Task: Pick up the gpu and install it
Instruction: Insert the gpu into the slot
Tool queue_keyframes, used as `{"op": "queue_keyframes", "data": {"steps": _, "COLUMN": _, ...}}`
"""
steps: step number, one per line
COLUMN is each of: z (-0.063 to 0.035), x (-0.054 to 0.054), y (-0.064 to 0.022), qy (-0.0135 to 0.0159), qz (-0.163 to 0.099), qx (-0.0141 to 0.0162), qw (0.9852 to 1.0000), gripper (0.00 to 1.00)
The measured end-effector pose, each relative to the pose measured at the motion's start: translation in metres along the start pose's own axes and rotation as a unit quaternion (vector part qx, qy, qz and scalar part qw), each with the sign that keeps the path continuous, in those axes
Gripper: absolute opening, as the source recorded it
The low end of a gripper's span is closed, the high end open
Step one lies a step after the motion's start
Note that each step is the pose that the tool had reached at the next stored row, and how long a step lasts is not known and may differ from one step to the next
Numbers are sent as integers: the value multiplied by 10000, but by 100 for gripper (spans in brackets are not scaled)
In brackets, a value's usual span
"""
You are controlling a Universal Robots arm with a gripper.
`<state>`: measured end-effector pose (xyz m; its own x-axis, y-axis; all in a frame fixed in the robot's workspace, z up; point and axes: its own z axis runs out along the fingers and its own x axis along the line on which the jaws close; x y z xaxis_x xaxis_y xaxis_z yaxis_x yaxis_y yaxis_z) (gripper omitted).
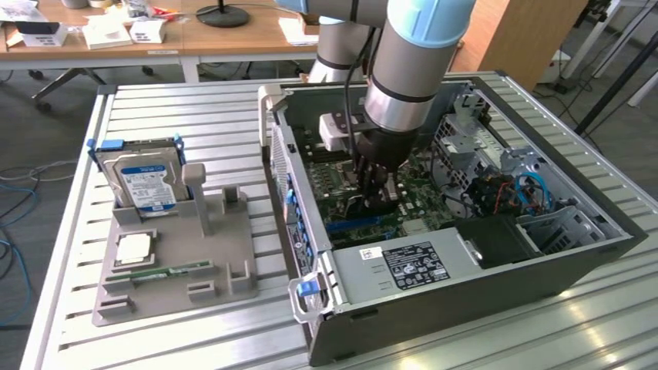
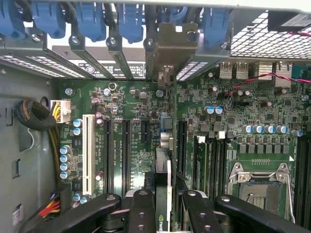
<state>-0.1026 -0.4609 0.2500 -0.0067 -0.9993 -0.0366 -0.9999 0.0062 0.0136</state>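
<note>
While gpu (image 2: pixel 163 170) in gripper (image 2: pixel 166 204), slatted table (image 1: pixel 185 108), desks (image 1: pixel 196 40).

The slatted metal counter (image 1: pixel 185 108) carries a grey slotted holder tray (image 1: pixel 180 250) lying flat near its edge on the exterior view's left and, just beside it, an open computer case (image 1: pixel 463 324) reaching toward the opposite edge.

Case (image 1: pixel 463 301) open above — cables (image 1: pixel 529 193), blue clips (image 2: pixel 131 22) flank gripper (image 1: pixel 370 199).
</note>
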Motion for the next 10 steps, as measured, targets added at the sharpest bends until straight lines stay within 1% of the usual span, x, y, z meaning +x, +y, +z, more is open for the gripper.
{"op": "queue_keyframes", "data": {"steps": 10, "z": 0, "x": 0, "y": 0, "qy": -2, "qz": 171, "qx": 6, "qw": 9999, "gripper": 26}}
